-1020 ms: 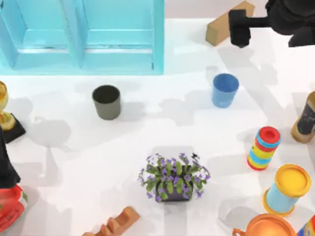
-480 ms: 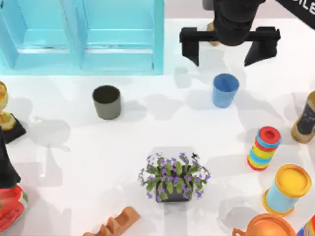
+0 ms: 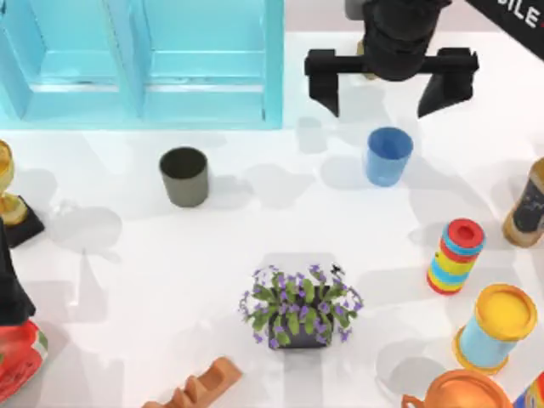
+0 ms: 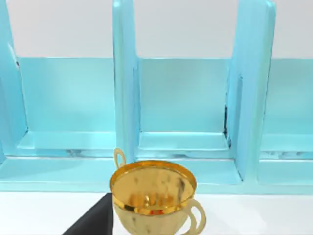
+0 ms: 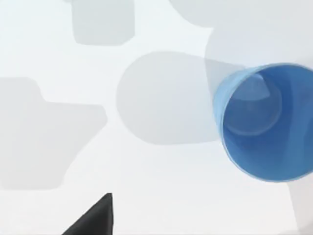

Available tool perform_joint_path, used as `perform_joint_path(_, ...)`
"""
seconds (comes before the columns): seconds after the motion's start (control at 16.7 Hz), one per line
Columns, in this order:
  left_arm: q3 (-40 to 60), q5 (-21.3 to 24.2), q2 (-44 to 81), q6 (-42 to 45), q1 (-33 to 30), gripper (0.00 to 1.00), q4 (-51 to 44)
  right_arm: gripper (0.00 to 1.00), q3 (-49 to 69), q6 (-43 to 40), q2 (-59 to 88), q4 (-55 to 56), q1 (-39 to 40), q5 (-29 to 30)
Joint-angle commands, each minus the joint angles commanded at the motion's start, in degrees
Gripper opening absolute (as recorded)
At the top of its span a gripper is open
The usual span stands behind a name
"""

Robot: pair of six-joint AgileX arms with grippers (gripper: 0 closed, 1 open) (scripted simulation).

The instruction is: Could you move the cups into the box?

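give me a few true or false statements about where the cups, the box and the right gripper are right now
1. The blue cup stands upright on the table, outside the box. True.
2. The right gripper is shut on the blue cup. False: its fingers are spread wide, above the table and beyond the cup's far side, holding nothing.
3. The dark grey-olive cup is in a compartment of the box. False: it stands on the table in front of the box.
4. The blue cup is nearer the top view's right than the dark grey-olive cup. True.
5. The dark grey-olive cup lies tipped on its side. False: it is upright, mouth up.
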Motion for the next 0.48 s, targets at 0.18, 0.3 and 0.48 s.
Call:
perform_joint_path(0.18, 0.0, 0.0, 0.0, 0.0, 0.0, 1.00, 0.0, 1.00, -3.2, -0.3, 1.1, 4.0, -0.1, 0.0)
perform_joint_path(0.3, 0.0, 0.0, 0.0, 0.0, 0.0, 1.00, 0.0, 1.00, -6.5, -0.5, 2.4, 9.0, -0.3, 0.0)
perform_joint_path(0.48, 0.0, 0.0, 0.0, 0.0, 0.0, 1.00, 0.0, 1.00, -11.3, -0.7, 4.3, 16.1, -0.6, -0.1)
